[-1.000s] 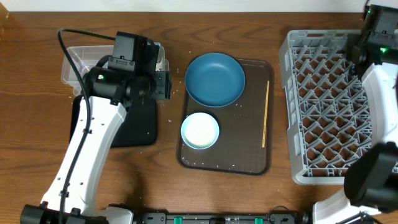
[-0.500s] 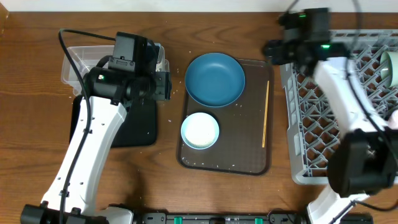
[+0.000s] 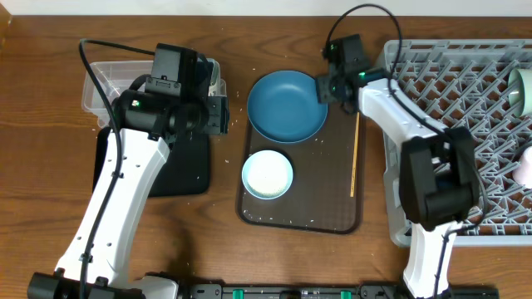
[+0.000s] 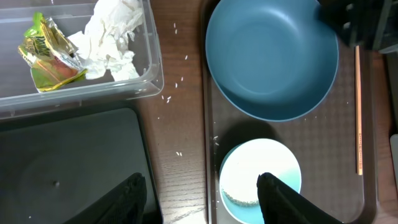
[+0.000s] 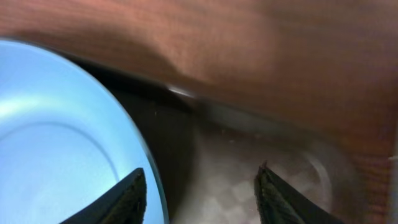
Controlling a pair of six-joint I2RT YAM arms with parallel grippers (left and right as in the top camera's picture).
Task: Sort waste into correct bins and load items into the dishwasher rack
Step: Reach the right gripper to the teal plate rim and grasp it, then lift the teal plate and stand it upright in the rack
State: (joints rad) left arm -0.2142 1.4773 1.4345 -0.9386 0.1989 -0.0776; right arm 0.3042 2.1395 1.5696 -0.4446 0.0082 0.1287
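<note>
The dark-blue bowl (image 3: 287, 105) sits at the back of the brown serving tray (image 3: 332, 208), with a pale mint bowl (image 3: 267, 174) in front of it and the chopstick (image 3: 355, 154) along the tray's right side. My right gripper (image 3: 326, 87) is open at the blue bowl's right rim; in its wrist view the rim (image 5: 149, 168) lies just inside the left finger of the gripper (image 5: 199, 186). My left gripper (image 4: 202, 186) is open and empty, hovering between the black tray (image 4: 68, 168) and the pale bowl (image 4: 258, 180). The clear tub (image 4: 140, 87) holds napkins (image 4: 112, 43) and the wrapper (image 4: 50, 56).
The grey rack (image 3: 465, 124) stands at the right, with a mint bowl (image 3: 522, 90) and a pinkish cup (image 3: 525, 170) at its right edge. Loose rice grains (image 4: 168, 96) lie on the wood between tub and serving tray. Some rice lies in the pale bowl.
My right arm has swung left from over the rack's far right side to the blue bowl's right rim. The left arm has not moved.
</note>
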